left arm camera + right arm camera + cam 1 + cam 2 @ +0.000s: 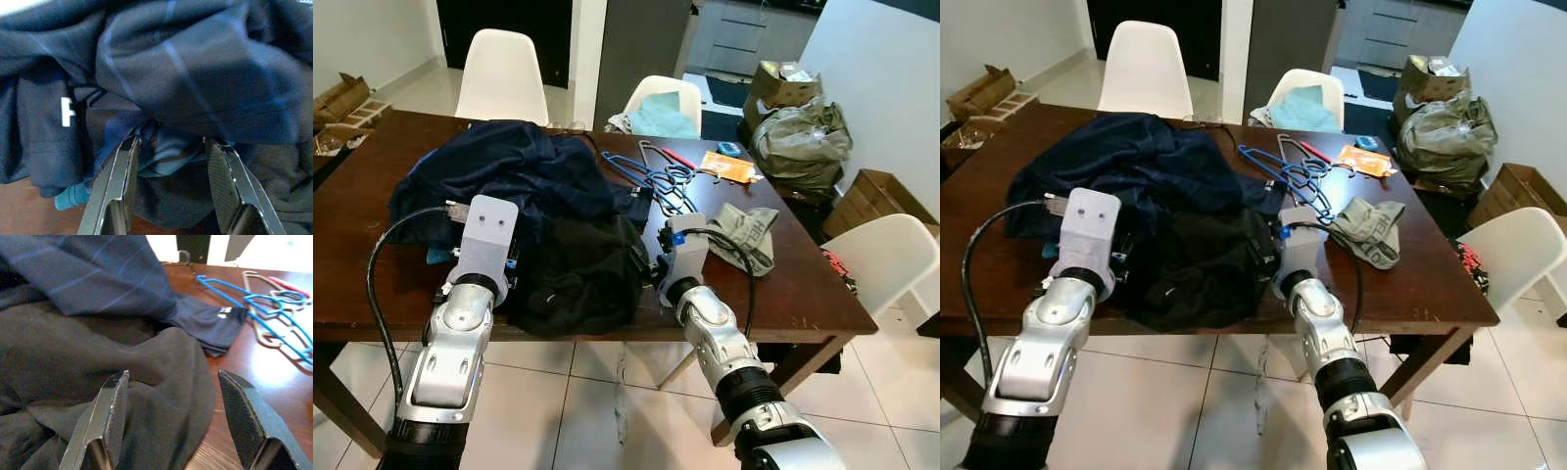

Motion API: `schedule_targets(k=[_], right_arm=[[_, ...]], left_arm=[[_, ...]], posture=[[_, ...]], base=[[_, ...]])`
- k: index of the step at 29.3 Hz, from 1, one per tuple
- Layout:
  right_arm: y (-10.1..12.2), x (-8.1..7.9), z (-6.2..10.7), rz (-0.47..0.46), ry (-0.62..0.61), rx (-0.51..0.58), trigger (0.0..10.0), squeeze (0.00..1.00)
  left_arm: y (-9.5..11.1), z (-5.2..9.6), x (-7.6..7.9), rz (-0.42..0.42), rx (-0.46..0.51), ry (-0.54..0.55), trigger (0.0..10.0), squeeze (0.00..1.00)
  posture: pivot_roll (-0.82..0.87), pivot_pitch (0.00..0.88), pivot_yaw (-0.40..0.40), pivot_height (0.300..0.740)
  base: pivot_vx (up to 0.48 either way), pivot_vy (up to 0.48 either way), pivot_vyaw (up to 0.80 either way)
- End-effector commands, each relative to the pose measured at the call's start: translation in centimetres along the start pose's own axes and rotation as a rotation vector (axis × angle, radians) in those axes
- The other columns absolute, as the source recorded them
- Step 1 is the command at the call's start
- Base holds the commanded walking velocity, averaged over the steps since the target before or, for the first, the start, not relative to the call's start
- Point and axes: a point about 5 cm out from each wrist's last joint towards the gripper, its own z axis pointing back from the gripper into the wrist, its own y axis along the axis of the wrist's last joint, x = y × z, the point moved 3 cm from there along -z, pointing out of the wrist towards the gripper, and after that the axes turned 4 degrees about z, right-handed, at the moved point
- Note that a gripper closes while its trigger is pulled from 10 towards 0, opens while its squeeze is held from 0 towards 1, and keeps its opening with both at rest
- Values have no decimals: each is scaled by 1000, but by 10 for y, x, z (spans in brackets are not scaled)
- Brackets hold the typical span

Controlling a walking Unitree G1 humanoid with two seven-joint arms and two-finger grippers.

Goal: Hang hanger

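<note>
The task looks hardly begun. The hangers [658,178] lie untouched on the table [803,284], to the right of the pile of dark clothes [533,211]. The left gripper [171,161] and right gripper [171,401] both have fingers spread apart at the clothes, holding nothing.

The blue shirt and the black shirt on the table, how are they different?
The navy garment has thin lighter stripes; the black garment is plain. The navy garment is the bigger heap and lies farther back on the table; the black garment sits at the near edge, partly tucked under the navy one. The left gripper faces the navy garment, the right gripper the black one, jaws open. Both are crumpled, off the hangers.
</note>
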Motion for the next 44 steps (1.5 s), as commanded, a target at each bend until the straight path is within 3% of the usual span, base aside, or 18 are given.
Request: schedule_targets(k=[1,5,8,12,13,14,15,21,27,28,35,38,43,44], right_arm=[[-1,8,1,-26,-28,3,10000,0],[3,8,0,-39,-19,18,10000,0],[2,4,0,-41,1,18,10000,0],[1,1,0,-43,8,14,10000,0],[0,0,0,-42,13,11,10000,0],[0,0,0,-42,13,11,10000,0],[-1,-2,0,-42,17,7,10000,0],[-1,-3,-1,-42,23,4,10000,0],[-1,-5,-2,-43,34,5,10000,0],[1,-4,-2,-43,35,10,10000,0],[2,-3,-2,-44,32,14,10000,0],[2,-3,-2,-44,35,16,10000,0],[3,-4,-2,-44,37,18,10000,0],[4,-3,-2,-45,37,23,10000,0]], left_arm=[[10,-1,0,15,33,5,10000,0],[23,-2,-11,5,71,66,10000,0],[53,-5,-42,-79,141,223,10000,0],[74,-5,-56,-121,218,278,10000,0],[86,-4,-59,-146,265,280,10000,404],[86,-4,-59,-146,265,280,10000,404],[96,-4,-60,-162,302,273,10000,1000],[102,-4,-67,-172,304,287,10000,1000],[83,-18,-91,-125,205,240,10000,1000],[75,-25,-102,-95,154,215,10000,1000],[66,-31,-109,-86,110,209,10000,1000],[57,-41,-111,-148,92,150,10000,1000],[58,-47,-105,-175,116,91,10000,1000],[66,-53,-95,-181,174,20,10000,75]], posture=[[87,0,-133,740],[88,0,-136,740],[98,0,-144,740],[100,0,-149,740],[101,0,-151,740],[101,0,-151,740],[101,0,-153,740],[102,0,-153,740],[104,0,-160,740],[99,0,-155,740],[97,0,-158,740],[96,0,-162,740],[89,0,-159,740],[84,0,-159,740]], base=[[0,0,0],[0,0,0],[0,0,0],[0,0,0],[0,0,0],[0,0,0],[0,0,0],[0,0,0],[0,0,0],[0,0,0],[0,0,0],[0,0,0],[0,0,0],[0,0,0]])
